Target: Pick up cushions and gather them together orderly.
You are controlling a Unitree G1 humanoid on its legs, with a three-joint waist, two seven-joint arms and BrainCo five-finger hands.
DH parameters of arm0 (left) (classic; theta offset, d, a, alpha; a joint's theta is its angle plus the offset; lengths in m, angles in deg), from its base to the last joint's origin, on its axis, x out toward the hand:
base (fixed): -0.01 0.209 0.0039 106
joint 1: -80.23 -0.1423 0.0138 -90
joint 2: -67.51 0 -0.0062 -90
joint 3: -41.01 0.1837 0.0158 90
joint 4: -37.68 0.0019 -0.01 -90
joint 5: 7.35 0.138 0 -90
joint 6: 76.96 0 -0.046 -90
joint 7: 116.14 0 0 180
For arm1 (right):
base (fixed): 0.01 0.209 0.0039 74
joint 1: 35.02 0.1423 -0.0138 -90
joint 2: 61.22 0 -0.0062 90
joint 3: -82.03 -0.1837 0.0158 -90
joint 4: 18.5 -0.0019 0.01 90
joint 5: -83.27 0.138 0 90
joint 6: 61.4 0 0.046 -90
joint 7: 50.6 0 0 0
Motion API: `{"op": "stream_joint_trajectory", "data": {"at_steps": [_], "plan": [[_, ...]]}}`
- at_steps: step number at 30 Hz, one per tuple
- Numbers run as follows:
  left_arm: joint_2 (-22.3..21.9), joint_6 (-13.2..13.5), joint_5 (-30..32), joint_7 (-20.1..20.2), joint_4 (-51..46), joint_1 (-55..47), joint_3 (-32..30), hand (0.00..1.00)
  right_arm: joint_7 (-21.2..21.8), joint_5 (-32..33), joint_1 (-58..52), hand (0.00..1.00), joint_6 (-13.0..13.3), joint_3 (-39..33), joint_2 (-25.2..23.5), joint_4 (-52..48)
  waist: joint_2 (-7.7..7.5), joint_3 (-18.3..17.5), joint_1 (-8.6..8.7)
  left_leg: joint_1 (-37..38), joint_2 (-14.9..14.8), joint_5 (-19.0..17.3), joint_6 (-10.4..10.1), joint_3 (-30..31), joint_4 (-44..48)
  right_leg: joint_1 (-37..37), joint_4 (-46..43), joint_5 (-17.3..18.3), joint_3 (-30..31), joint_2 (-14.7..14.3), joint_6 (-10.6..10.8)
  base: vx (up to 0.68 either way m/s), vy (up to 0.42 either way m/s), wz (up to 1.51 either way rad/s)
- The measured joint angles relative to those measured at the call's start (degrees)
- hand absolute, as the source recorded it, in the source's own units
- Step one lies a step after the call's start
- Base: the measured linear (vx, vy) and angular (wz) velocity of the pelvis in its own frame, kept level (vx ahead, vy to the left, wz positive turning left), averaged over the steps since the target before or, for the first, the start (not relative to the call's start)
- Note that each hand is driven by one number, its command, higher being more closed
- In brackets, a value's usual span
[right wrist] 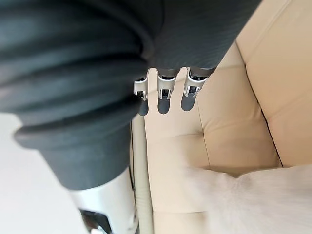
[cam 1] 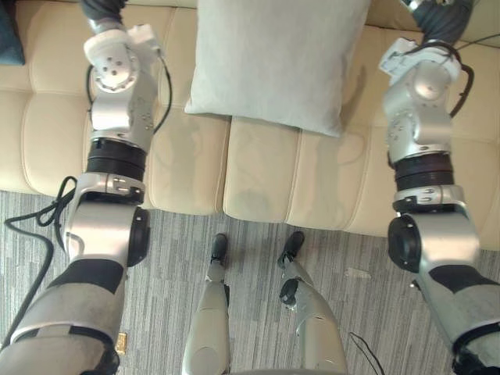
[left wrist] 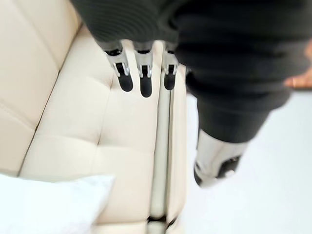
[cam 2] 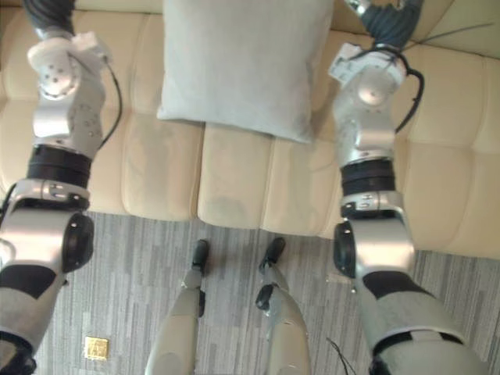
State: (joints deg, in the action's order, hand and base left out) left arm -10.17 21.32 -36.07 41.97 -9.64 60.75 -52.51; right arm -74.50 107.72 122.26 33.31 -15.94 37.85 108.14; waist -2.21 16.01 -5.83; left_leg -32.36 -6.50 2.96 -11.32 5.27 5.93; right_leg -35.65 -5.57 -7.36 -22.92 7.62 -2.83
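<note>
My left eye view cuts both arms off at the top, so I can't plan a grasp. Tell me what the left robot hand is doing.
Observer: The left robot hand is open, fingers straight, holding nothing, over the sofa seat.
Operator: Now report the right one.
Observer: The right robot hand is open too, and empty.
Operator: Place the cushion relative to it.
Observer: A corner of the pale cushion lies on the seat, apart from its fingers.
</note>
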Motion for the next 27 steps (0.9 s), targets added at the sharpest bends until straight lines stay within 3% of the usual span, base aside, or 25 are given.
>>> {"op": "stream_joint_trajectory", "data": {"at_steps": [3,6,8,13,15,20,24,27], "plan": [[-0.2,0.04,-0.53,0.91,-4.22,-7.53,-1.83,0.0,0.92,1.01,-7.13,0.0,-0.01,-0.16,-0.35,-4.66,0.0,0.01,0.02,2.21,-0.09,-0.48,0.71,-0.1,-0.04,2.14,0.0,0.23,0.21,-0.37,0.33,0.0,0.003,-0.01],[-2.58,0.08,-0.28,1.26,-11.86,-23.26,-3.78,0.0,2.97,1.07,-22.29,0.0,0.17,-0.95,-0.75,-13.05,0.01,0.0,0.18,5.88,-0.13,-1.07,1.64,-0.47,-1.03,5.1,-0.06,0.69,0.97,-0.51,0.93,0.01,0.029,-0.05],[-6.0,0.15,0.78,2.01,-16.03,-32.68,-4.79,0.0,4.22,0.37,-31.11,0.0,0.79,-1.38,-2.99,-16.66,0.0,-0.01,0.31,7.75,-0.1,-1.79,2.32,-1.25,-1.32,6.49,-0.27,0.95,1.51,-0.5,1.29,0.02,0.056,-0.11],[-20.38,-0.25,5.05,6.6,-20.29,-58.31,-3.29,0.0,10.86,-3.67,-55.87,0.0,0.77,-1.31,-15.62,-18.92,0.01,-0.31,0.2,14.19,0.22,-4.17,3.62,-2.05,-1.01,12.54,-0.6,2.63,2.36,-0.38,2.48,0.04,0.042,-0.05],[-22.88,-0.65,7.18,8.66,-20.04,-63.91,-2.66,0.0,12.72,-6.56,-61.17,0.0,0.54,-1.29,-18.6,-18.79,0.03,-0.61,0.02,15.63,0.18,-5.04,3.95,-3.0,-0.7,13.51,-0.97,3.04,2.92,-0.37,2.67,0.02,0.029,-0.17],[-26.21,-2.98,13.32,14.46,-8.95,-72.57,-4.18,0.0,16.82,-11.0,-70.74,0.0,-0.38,-1.51,-22.17,-8.19,1.45,-7.84,-0.14,21.89,-0.11,-7.24,4.14,-4.82,-0.11,19.7,0.89,3.77,4.48,-1.22,3.71,0.07,0.029,-0.2],[-27.76,-4.17,17.73,15.78,0.09,-74.79,-6.81,0.0,18.29,-13.33,-72.25,0.0,-1.21,-2.05,-22.91,-0.31,2.22,-12.73,0.04,25.55,-0.57,-10.45,4.53,-7.44,1.31,24.41,4.11,3.04,6.36,-2.2,4.6,0.06,0.058,-0.34],[-28.14,-5.0,21.1,16.1,6.48,-75.23,-8.21,0.0,18.96,-15.35,-72.28,0.0,-1.53,-2.12,-22.96,3.96,1.97,-14.48,0.07,28.8,-0.7,-11.54,4.49,-9.69,1.18,27.36,6.39,2.2,8.69,-2.71,5.11,0.06,0.068,-0.37]]}}
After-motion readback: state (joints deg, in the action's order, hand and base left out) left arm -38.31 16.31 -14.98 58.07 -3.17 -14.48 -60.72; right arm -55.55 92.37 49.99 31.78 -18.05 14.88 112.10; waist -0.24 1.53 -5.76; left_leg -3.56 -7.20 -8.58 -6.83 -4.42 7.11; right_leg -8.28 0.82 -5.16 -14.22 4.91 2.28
